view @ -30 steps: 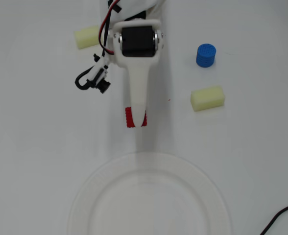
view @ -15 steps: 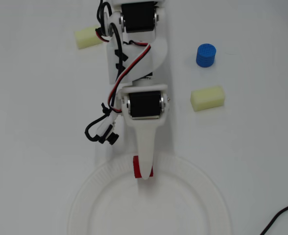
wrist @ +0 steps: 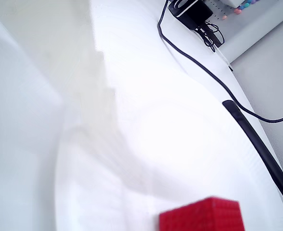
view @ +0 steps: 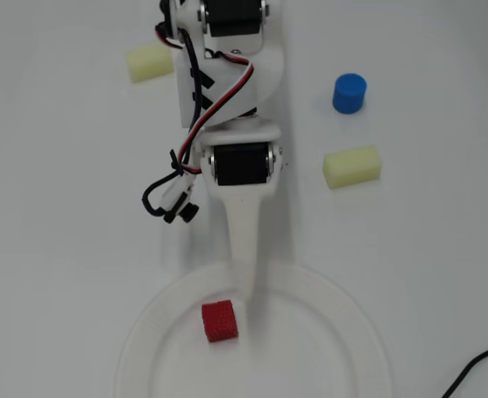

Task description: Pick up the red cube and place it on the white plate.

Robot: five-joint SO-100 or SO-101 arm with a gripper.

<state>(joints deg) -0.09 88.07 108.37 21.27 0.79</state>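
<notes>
Overhead view: the red cube (view: 220, 321) sits inside the white plate (view: 344, 308), just left of the gripper (view: 248, 292), whose one visible finger reaches over the plate's far rim. How far it gapes I cannot tell. Wrist view: the red cube (wrist: 202, 215) lies free on the white plate (wrist: 146, 120), apparently delivered.
</notes>
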